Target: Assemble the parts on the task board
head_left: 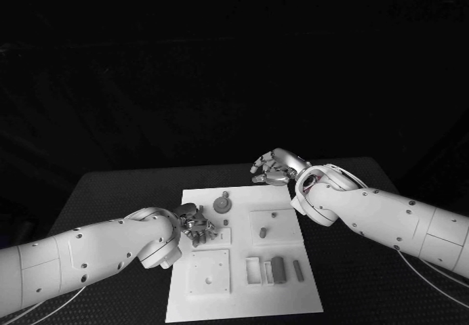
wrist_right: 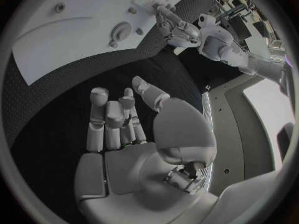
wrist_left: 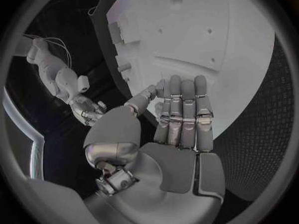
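Observation:
The white task board (head_left: 245,291) lies in the middle of the table. On it are a round grey part (head_left: 223,202), a small peg (head_left: 262,232) on a square block, and two dark bars (head_left: 278,268) near the front. My left hand (head_left: 194,223) hovers over the board's left edge, fingers straight and side by side (wrist_left: 184,109), holding a small grey peg between thumb and finger. My right hand (head_left: 276,167) is just past the board's far edge over the black table, fingers (wrist_right: 109,119) loosely bent and thumb apart, empty. The right wrist view also shows the board (wrist_right: 74,50) and the round part (wrist_right: 119,31).
Raised square blocks (head_left: 209,271) and slotted holders (head_left: 254,269) stand on the board's near half. Black table (head_left: 117,196) surrounds the board on all sides. My right forearm (head_left: 391,217) crosses above the board's right far corner.

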